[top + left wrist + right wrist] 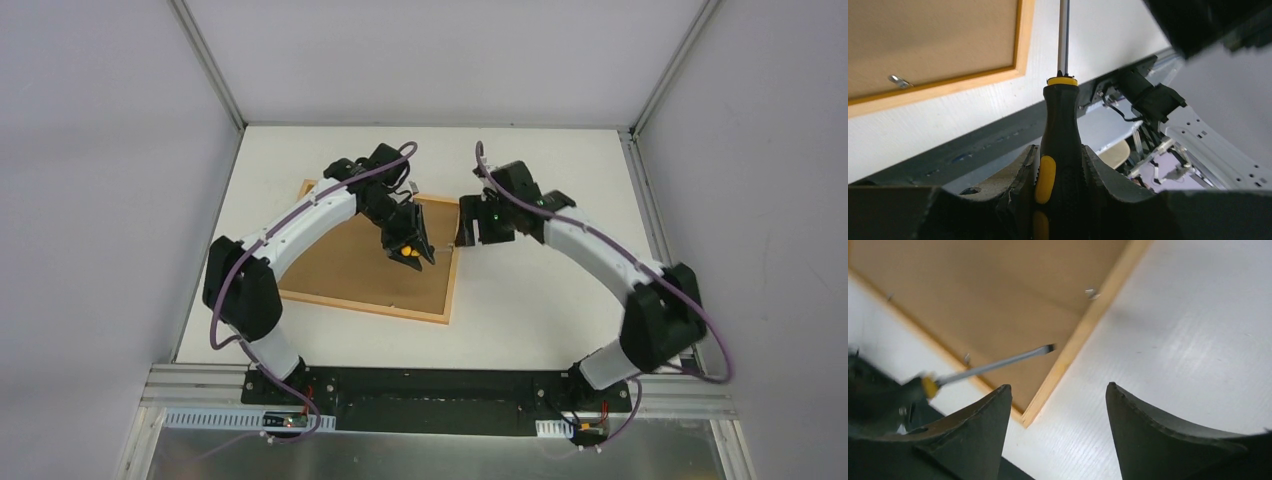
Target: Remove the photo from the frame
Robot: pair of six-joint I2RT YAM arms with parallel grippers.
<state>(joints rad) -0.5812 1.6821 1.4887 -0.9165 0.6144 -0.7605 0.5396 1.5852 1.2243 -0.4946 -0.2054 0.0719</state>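
The frame (453,283) lies face down on the white table, pale wood border up, with the brown backing board (345,262) filling it. The photo is hidden. My left gripper (408,250) hovers over the frame's right part, shut on a black-and-yellow screwdriver (1060,130) by its handle. In the right wrist view the screwdriver's shaft (998,362) ends over the backing board (988,290), close to the frame's right rail (1088,325). My right gripper (1058,386) stands open above the table just right of that rail, with nothing between its fingers.
Small metal tabs (1091,292) sit along the inside of the frame's rails; one shows in the left wrist view (898,80). Bare white table (560,290) lies right of the frame. Grey walls enclose three sides. The black base bar (440,385) runs along the near edge.
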